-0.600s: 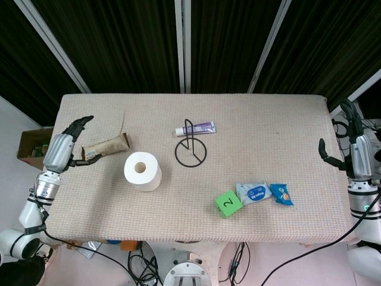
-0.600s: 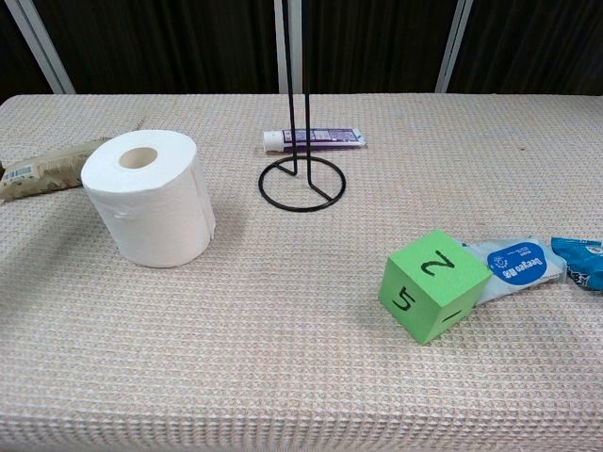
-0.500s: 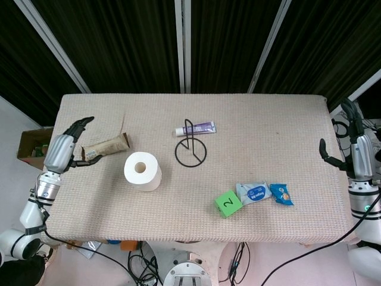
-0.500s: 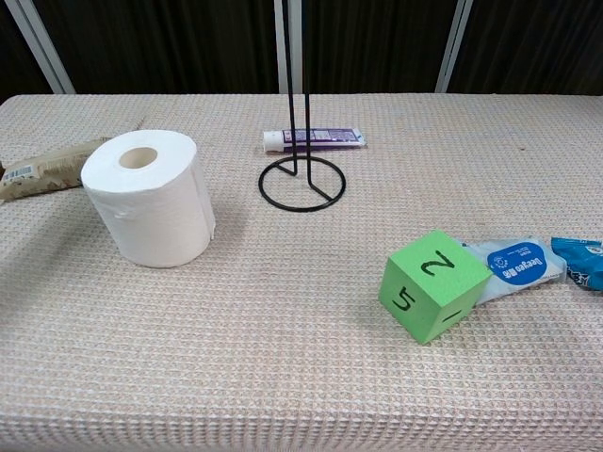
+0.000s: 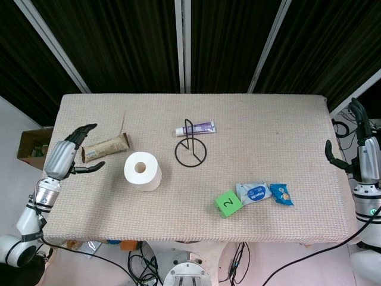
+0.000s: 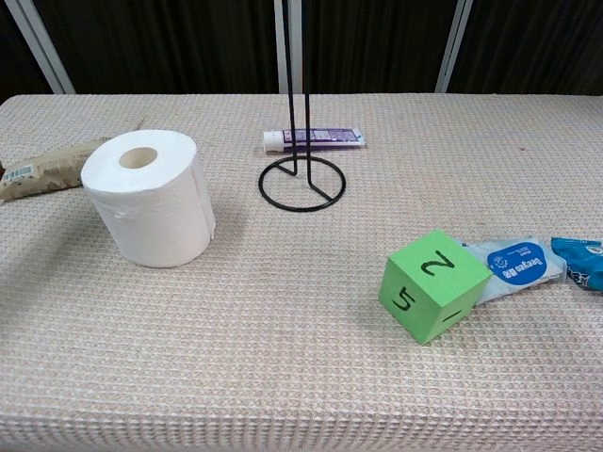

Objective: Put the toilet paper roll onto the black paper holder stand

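Observation:
The white toilet paper roll (image 5: 142,171) (image 6: 149,197) stands upright on the table, left of centre. The black wire holder stand (image 5: 190,150) (image 6: 301,179) stands just right of it and further back, its ring base flat and its post upright. My left hand (image 5: 70,154) hovers at the table's left edge, fingers apart and holding nothing, well left of the roll. My right hand (image 5: 363,146) is past the table's right edge, fingers spread and empty. Neither hand appears in the chest view.
A brown snack bar (image 5: 105,146) lies between my left hand and the roll. A purple toothpaste tube (image 5: 195,128) lies behind the stand. A green cube (image 5: 227,203), a white-blue packet (image 5: 253,193) and a blue packet (image 5: 281,194) sit at the front right.
My left hand has stayed almost in place. My right hand has barely moved. The objects have not moved.

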{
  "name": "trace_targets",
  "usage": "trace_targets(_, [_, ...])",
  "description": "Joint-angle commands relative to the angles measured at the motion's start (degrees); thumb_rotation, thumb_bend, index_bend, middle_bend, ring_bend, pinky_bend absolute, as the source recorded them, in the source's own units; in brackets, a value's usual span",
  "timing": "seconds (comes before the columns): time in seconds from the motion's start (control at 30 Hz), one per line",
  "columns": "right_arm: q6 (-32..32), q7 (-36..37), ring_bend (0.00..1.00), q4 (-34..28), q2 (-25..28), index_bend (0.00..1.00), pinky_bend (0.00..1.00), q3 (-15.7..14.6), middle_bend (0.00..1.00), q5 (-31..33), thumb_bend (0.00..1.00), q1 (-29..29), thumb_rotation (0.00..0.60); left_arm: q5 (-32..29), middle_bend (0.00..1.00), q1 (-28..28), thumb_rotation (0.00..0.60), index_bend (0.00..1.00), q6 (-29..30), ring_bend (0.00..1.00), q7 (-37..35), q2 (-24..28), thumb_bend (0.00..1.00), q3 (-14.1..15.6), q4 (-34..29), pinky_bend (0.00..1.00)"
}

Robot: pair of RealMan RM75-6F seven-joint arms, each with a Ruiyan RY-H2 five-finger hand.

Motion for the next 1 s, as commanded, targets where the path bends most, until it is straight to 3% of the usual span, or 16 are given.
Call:
trace_targets(0.03, [0.4, 0.04, 0.0, -0.16, 0.22, 0.0, 0.0, -0.09, 0.0, 0.12, 0.42, -0.5, 0.6, 1.29, 0.12, 1.27, 0.125, 0.09, 0.65, 0.12, -0.77, -0.27, 0.08, 1.93, 0.05, 0.24])
trace_targets(0.13, [0.69, -0.13, 0.0, 0.27, 0.09, 0.0, 0.0, -0.57, 0.0, 0.29, 0.42, -1.2, 0.6, 3.35, 0.12, 1.94, 0.028, 0.09, 0.6, 0.11, -1.57, -2.04, 0.06, 4.32, 3.16, 0.24])
trace_targets(0.33, [0.59, 1.1, 0.0, 2.36, -0.88, 0.0, 0.0, -1.26, 0.0, 1.09, 0.42, -2.2, 0.6, 5.21, 0.1, 3.05, 0.003, 0.07, 0.3, 0.08, -1.7, -7.71, 0.05, 7.4, 9.02, 0.23])
trace_targets(0.73, [0.06, 2.11, 0.0, 2.45, -0.83, 0.0, 0.0, -1.17, 0.0, 1.84, 0.42, -2.99, 0.6, 6.19, 0.05, 2.0, 0.267, 0.0, 1.26, 0.04, -3.82, -18.48, 0.05, 6.79, 17.08, 0.21])
trace_targets(1.0, [-1.31, 3.35, 0.0, 1.48, 0.0, 0.0, 0.0, -0.58, 0.0, 3.0, 0.42, -3.05, 0.6, 6.12, 0.05, -0.02, 0.287, 0.0, -0.24, 0.03, -3.77, -21.98, 0.05, 6.06, 17.55, 0.21])
